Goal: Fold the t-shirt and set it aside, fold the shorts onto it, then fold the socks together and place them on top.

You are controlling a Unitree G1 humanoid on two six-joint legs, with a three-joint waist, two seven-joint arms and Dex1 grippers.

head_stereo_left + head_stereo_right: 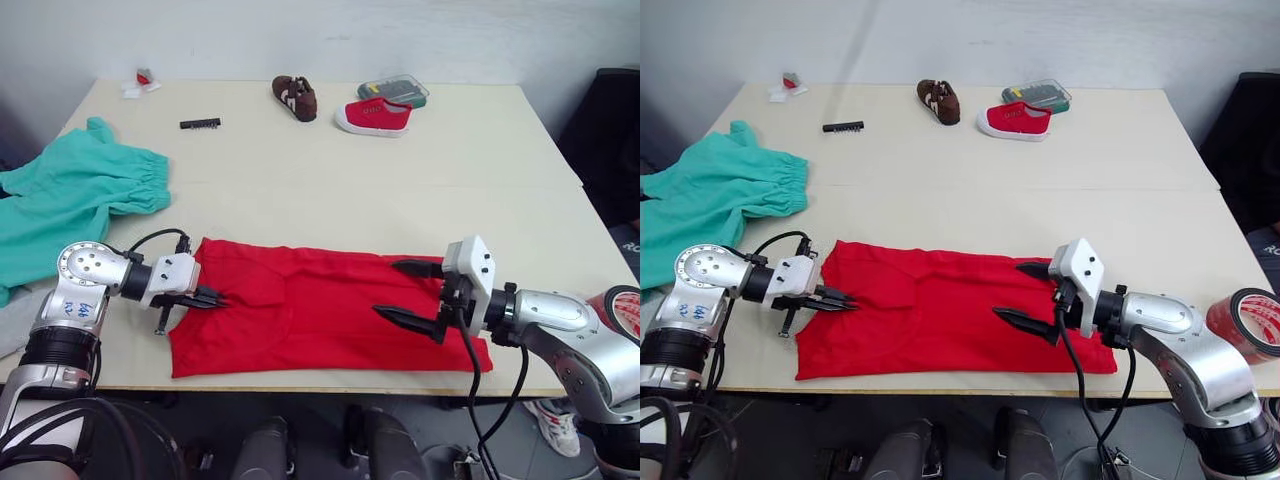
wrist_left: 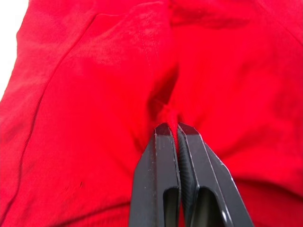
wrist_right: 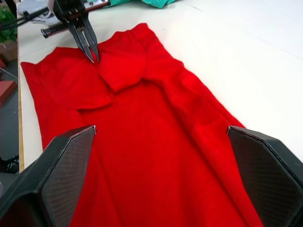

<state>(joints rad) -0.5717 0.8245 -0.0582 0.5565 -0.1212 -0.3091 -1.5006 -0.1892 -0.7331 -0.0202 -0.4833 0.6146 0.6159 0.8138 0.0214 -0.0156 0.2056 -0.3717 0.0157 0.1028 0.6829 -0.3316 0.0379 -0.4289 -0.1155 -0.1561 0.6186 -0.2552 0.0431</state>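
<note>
The red t-shirt (image 1: 310,310) lies folded into a long strip along the table's near edge. My left gripper (image 1: 212,298) is shut, pinching a fold of the t-shirt (image 2: 94,94) at its left end, and it also shows in the right wrist view as the left gripper (image 3: 92,54). Over the t-shirt's right end my right gripper (image 1: 408,292) hovers open, its fingers spread wide above the cloth (image 3: 156,142). The teal shorts (image 1: 70,195) lie crumpled at the table's left edge. The socks are only partly in view, at the left edge below the shorts.
At the table's far side sit a brown shoe (image 1: 295,97), a red canvas shoe (image 1: 374,116), a clear plastic box (image 1: 394,91), a small black bar (image 1: 200,124) and a small white-and-red item (image 1: 142,81). A tape roll (image 1: 1250,322) rests by the right edge.
</note>
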